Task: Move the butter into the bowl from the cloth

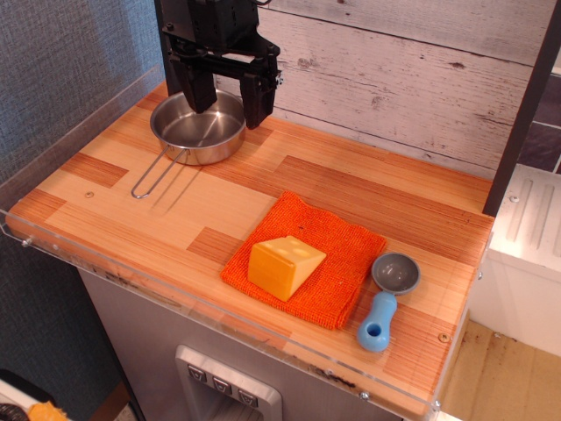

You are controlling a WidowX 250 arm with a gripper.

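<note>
Black gripper point(230, 98) hangs over the shallow shiny steel bowl point(198, 128) at rear left, jaws spread, holding nothing. Yellow-orange wedge-shaped butter point(284, 265) sits on the square orange woven cloth point(337, 259), well apart toward front right, long axis running diagonally. Bare tabletop lies between; grey scoop with blue handle point(388, 300) lies just beside the cloth's right edge.

A yellow-orange wedge-shaped block of butter point(285, 265), paler on its top face, lies on the left half of a square bright orange cloth of coarse weave point(307, 259). The cloth lies flat, turned at an angle, near the front edge. Well apart, at the far left, sits a shallow round shiny steel bowl point(198, 128), empty, its thin wire loop handle pointing toward the near left.
</note>
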